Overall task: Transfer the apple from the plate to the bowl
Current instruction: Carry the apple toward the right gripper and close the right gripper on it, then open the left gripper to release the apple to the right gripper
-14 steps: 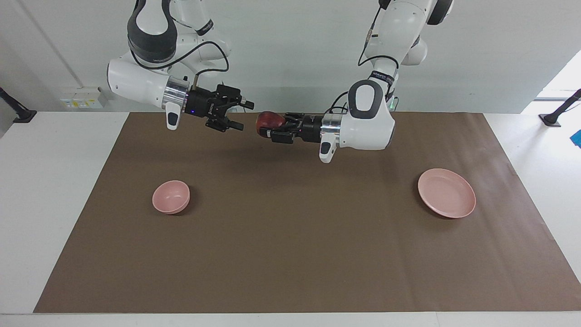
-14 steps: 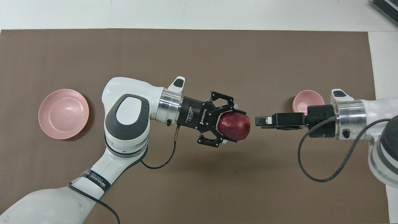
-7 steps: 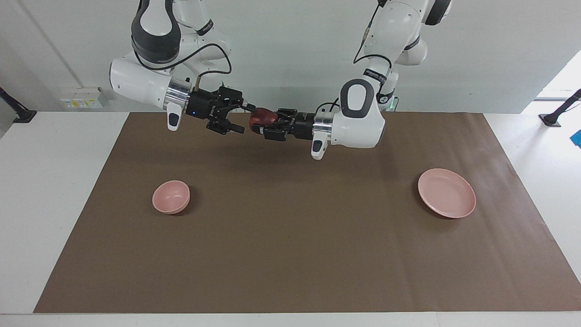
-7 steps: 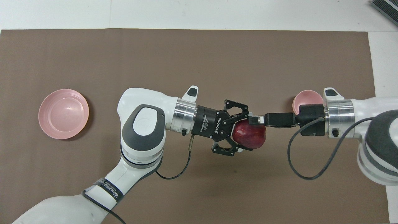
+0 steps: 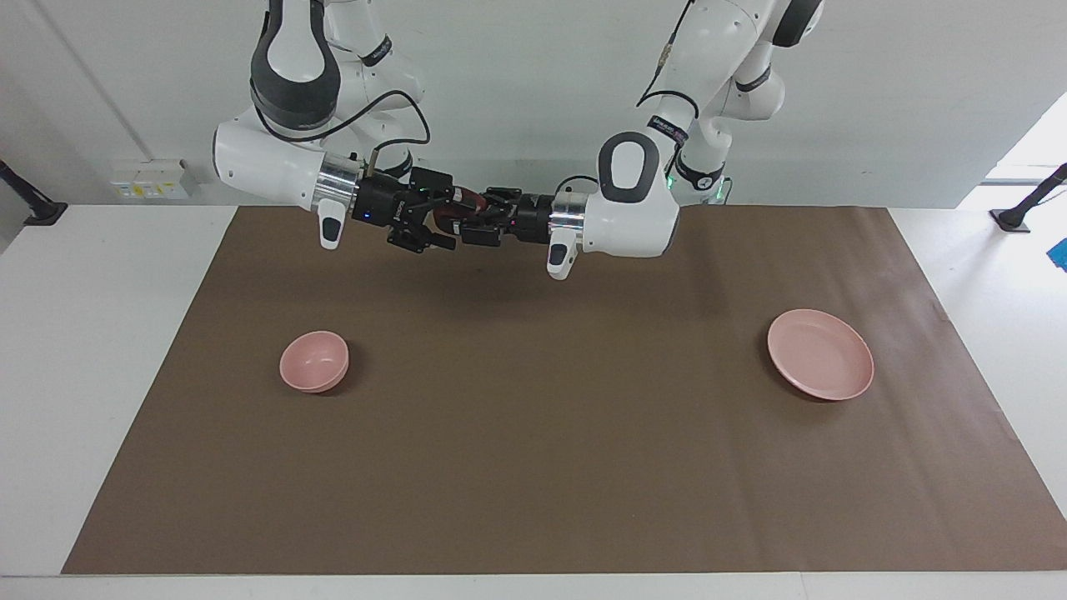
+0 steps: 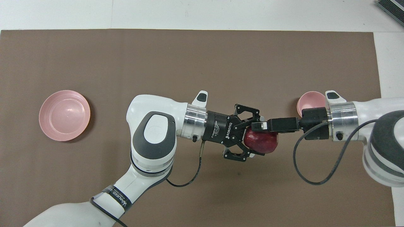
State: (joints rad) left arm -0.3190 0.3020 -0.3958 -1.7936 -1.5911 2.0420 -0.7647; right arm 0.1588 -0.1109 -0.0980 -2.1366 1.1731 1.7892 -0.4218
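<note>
The dark red apple (image 6: 264, 142) hangs in the air over the brown mat, about midway between the two arms, and is mostly hidden by fingers in the facing view (image 5: 463, 202). My left gripper (image 6: 255, 138) (image 5: 468, 221) is shut on it from the side. My right gripper (image 6: 258, 126) (image 5: 443, 223) is open, with one finger above the apple and one below. The pale pink plate (image 5: 820, 353) (image 6: 64, 115) lies empty toward the left arm's end. The small pink bowl (image 5: 313, 360) (image 6: 311, 100) stands empty toward the right arm's end.
A brown mat (image 5: 533, 467) covers most of the white table. A dark object (image 6: 391, 8) lies at the table's corner farthest from the robots, at the right arm's end. A blue item (image 5: 1060, 250) sits off the mat at the left arm's end.
Both grippers have closed the gap. The left gripper carried the apple toward the right arm's end, and the right gripper's open fingers now straddle the apple.
</note>
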